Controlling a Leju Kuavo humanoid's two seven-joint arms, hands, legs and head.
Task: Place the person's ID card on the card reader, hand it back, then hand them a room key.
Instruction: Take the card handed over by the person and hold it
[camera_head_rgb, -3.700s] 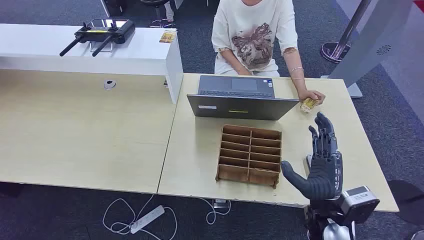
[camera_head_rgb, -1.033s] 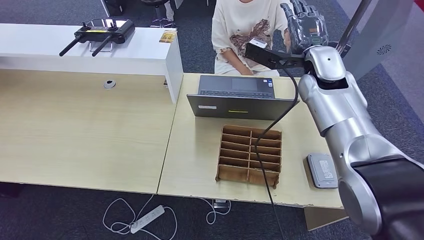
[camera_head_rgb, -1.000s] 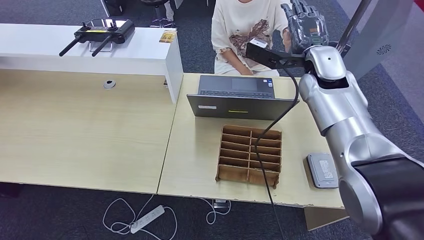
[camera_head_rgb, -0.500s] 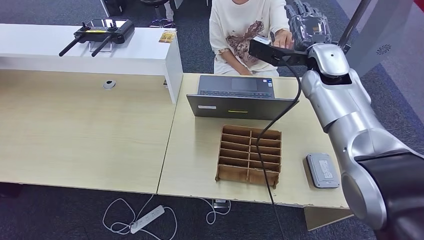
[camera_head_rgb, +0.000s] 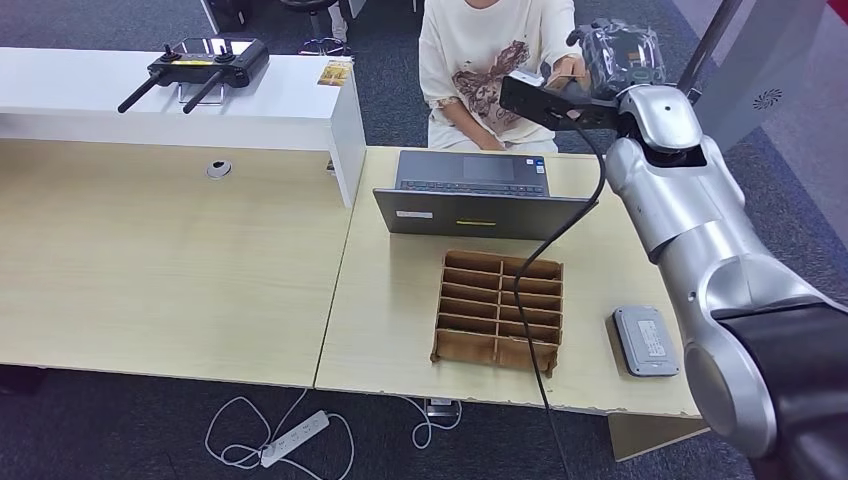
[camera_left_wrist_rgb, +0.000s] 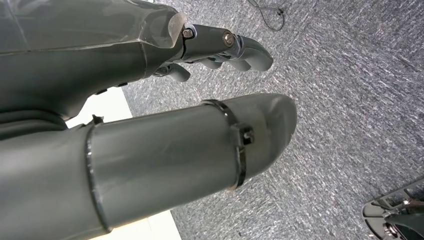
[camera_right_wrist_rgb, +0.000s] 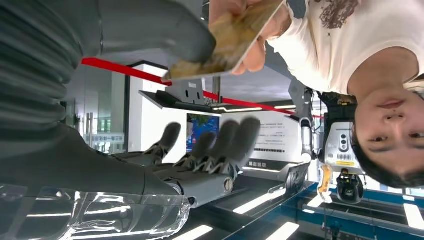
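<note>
Right hand (camera_right_wrist_rgb: 165, 150) raised toward person (camera_head_rgb: 490, 60), fingers spread and gripping nothing, thumb touching ID card (camera_right_wrist_rgb: 235, 42) still pinched in person's hand (camera_right_wrist_rgb: 250, 45); left hand (camera_left_wrist_rgb: 150, 100) open, empty.

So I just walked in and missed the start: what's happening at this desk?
The right robot hand is raised toward a seated person, whose hand holds out a yellowish card. The robot's thumb touches the card while its other fingers are spread, so the handover looks underway. The card reader lies bare on the table beside a wooden divider tray. The left robot hand holds nothing.
</note>
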